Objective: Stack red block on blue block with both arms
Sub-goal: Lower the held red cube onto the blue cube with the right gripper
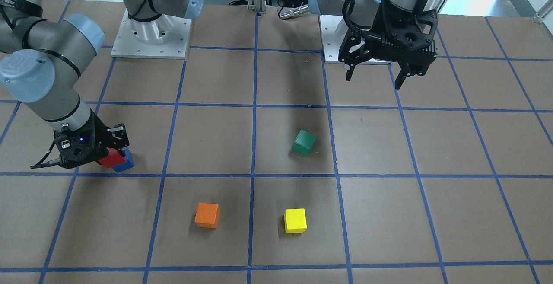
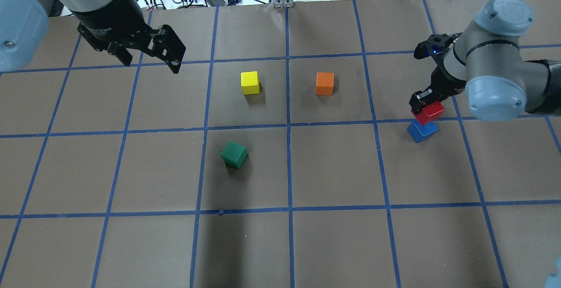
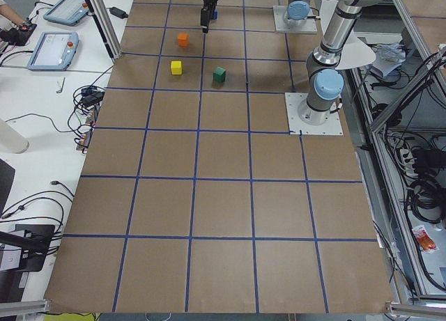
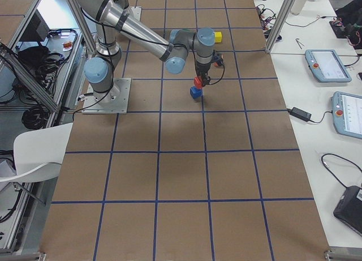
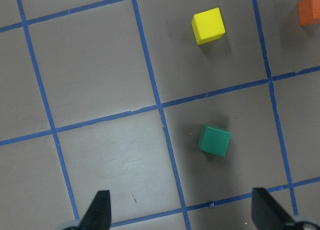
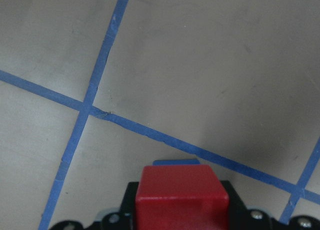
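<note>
The red block (image 2: 428, 112) is held in my right gripper (image 2: 426, 104), which is shut on it. It sits right over the blue block (image 2: 422, 130), which rests on the table; whether the two touch I cannot tell. The pair also shows in the front view, red block (image 1: 113, 158) over blue block (image 1: 125, 164), and in the exterior right view (image 4: 196, 81). In the right wrist view the red block (image 6: 181, 192) fills the bottom, with a sliver of blue (image 6: 176, 162) behind it. My left gripper (image 2: 151, 62) is open and empty, high above the table's far left.
A yellow cube (image 2: 250, 82) and an orange cube (image 2: 324, 83) sit at the far middle. A green cube (image 2: 234, 154) lies nearer, left of centre. The table is brown with a blue tape grid (image 2: 288, 126).
</note>
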You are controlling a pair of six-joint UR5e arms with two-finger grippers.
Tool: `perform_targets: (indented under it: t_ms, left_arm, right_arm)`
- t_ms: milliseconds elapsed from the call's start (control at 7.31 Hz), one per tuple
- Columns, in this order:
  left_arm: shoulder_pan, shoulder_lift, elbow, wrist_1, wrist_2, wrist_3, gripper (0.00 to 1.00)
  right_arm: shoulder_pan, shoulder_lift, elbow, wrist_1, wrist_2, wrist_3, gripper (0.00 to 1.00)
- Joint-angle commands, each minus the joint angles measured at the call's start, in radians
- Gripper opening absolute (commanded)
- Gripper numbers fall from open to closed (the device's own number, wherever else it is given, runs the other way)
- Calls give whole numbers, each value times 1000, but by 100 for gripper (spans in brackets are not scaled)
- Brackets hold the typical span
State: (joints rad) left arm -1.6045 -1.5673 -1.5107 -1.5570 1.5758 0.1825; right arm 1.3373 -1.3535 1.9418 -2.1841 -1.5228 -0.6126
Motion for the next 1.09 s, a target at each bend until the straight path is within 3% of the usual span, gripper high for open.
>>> perform_targets:
  t_ms: [0,684,821,957]
  left_arm:
    - [0,0,0,0,0,0,100]
    - [0,0,0,0,0,0,100]
    - [0,0,0,0,0,0,100]
    - [0,0,1,0,0,0,100]
  right_arm:
    - [-16,2,16,-3,-2,5,0]
    - [-29,2,37,-3,6,10,0]
    - [-29,2,37,-3,4,10,5]
    - [-29,2,37,-3,6,5,17]
